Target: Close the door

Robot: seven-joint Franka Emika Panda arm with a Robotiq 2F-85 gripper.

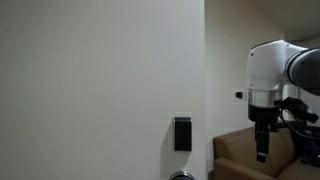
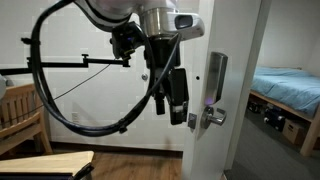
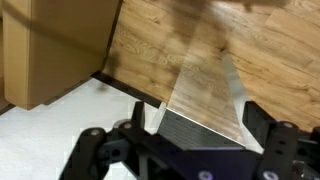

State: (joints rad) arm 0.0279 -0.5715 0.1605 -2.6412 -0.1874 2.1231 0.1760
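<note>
Wrist view gives us the gripper [image 3: 192,120] with its jaws wide and the edge of the open door [image 3: 205,85] between them; we cannot tell if they touch it.

There is one door [image 1: 100,80], big and white. On it there is one black keypad lock [image 1: 182,133] and one silver handle [image 2: 210,117]. There is one robot arm [image 1: 272,65]. It has one gripper [image 2: 177,110] with two fingers [image 3: 262,128] (they show best in the wrist view). One long black cable [image 2: 45,100] hangs from the arm and makes one big loop. In an exterior view there is one bed [image 2: 290,85] with a blue cover. There is also one wooden chair [image 2: 14,108]. In the wrist view one brown box [image 3: 45,50] stands on one wooden floor [image 3: 270,50].
</note>
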